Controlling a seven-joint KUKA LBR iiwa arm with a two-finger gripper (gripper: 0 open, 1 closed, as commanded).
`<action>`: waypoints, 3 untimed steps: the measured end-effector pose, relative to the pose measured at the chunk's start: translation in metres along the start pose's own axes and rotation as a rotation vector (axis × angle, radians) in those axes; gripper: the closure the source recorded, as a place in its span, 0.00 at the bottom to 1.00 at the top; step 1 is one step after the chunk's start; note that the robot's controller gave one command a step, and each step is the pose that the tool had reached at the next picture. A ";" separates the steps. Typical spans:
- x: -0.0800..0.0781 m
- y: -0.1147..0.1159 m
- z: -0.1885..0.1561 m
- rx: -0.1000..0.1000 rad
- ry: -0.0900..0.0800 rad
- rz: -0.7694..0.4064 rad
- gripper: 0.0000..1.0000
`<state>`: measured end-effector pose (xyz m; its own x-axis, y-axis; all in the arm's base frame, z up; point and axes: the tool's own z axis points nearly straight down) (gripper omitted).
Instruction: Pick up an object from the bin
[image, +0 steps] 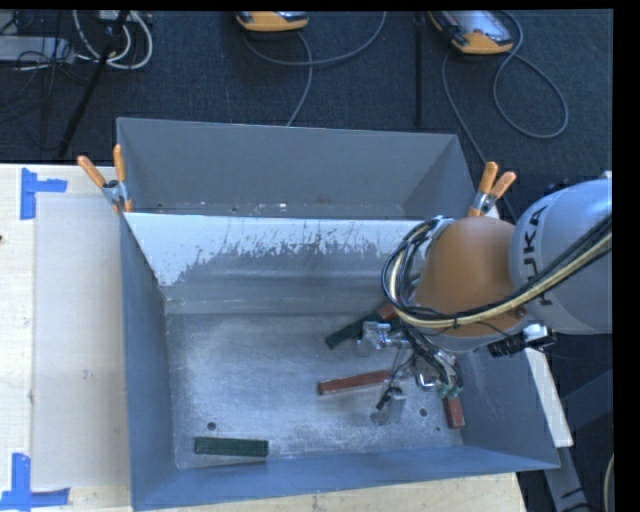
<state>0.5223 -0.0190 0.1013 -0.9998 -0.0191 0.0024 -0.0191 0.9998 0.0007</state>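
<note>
Bin (140, 330) floor: flat bar (231, 448) in the front-left corner, lying along the front wall, well apart from everything else. Long stick (352, 383) right of centre, roughly parallel to the front wall. Gripper (388, 405) at its right end. Short stick (454, 411) just right of gripper, near right wall. Angled piece (343, 336) behind long stick.

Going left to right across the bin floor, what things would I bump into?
Dark green flat bar → long reddish-brown stick → short reddish-brown piece. The dark thing above the stick overlaps it sideways, so I left it out.
</note>
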 end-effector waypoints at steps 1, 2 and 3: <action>0.027 -0.002 0.033 0.000 0.003 0.117 0.00; 0.005 -0.007 0.032 0.001 -0.004 -0.019 0.00; 0.005 -0.007 0.032 0.000 -0.002 -0.016 1.00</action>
<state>0.5169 -0.0261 0.0694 -0.9994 -0.0355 0.0006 -0.0355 0.9994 0.0004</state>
